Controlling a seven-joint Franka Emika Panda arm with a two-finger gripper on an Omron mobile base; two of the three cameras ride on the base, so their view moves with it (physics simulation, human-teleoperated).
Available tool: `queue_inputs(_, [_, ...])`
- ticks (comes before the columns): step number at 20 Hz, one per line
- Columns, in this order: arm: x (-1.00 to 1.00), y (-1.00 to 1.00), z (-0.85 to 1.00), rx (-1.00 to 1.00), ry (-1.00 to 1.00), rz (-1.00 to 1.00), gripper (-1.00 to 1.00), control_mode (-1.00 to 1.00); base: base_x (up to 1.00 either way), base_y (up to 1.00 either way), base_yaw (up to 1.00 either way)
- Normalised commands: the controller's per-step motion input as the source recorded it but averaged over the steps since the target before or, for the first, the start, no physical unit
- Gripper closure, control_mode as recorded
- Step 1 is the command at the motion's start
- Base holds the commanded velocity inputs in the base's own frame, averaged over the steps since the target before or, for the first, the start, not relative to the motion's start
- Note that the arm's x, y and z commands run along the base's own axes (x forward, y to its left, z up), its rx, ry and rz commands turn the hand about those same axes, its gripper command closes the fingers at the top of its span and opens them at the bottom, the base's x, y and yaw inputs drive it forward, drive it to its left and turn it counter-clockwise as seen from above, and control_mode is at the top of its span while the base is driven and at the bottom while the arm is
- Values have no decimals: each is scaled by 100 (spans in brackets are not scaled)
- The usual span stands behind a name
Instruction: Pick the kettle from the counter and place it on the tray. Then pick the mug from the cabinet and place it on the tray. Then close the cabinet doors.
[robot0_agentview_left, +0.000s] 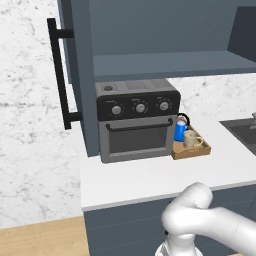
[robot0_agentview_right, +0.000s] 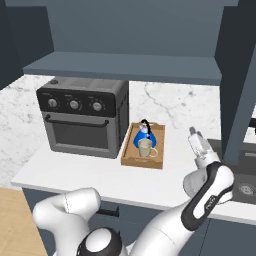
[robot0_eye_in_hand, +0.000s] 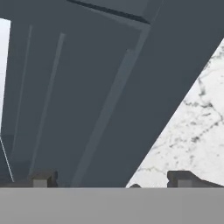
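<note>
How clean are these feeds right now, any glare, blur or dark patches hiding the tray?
Left base view: even light, no glare, the small light-brown wooden tray a little soft but readable. Right base view: the dark slate-blue wall cabinet shades its underside, tray well lit. Hand view: flat dark panels with low contrast; dark fingers sharp.

**White arm, dark joints, small dark fingertips**

The arm (robot0_agentview_right: 165, 227) is glossy white, built of thick rounded tubular links with smooth, bulbous elbows. In the right base view a dark, nearly black band curves along the link just behind the wrist, carrying a few small pale marks too tiny to read. A round white cap with a dark surround sits on the joint at the base of the arm, farthest from the claw. The gripper (robot0_agentview_right: 192, 133) is a slim light-grey piece. Its fingertips (robot0_eye_in_hand: 43, 178) are small blocky dark-grey pads with squared tops. No cables or screws can be made out.
</note>
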Motion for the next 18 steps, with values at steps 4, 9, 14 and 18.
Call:
queue_inputs(4, [-18, -64, 28, 6, -1, -6, -100, -100, 0, 0, 0])
queue_inputs(9, [-16, -62, 15, 4, 0, -9, -100, -100, 0, 0, 0])
queue_inputs(14, [-3, -50, 0, 8, 0, -3, -100, -100, 0, 0, 0])
queue_inputs(18, [0, -45, 0, 12, 0, -1, -100, -100, 0, 0, 0])
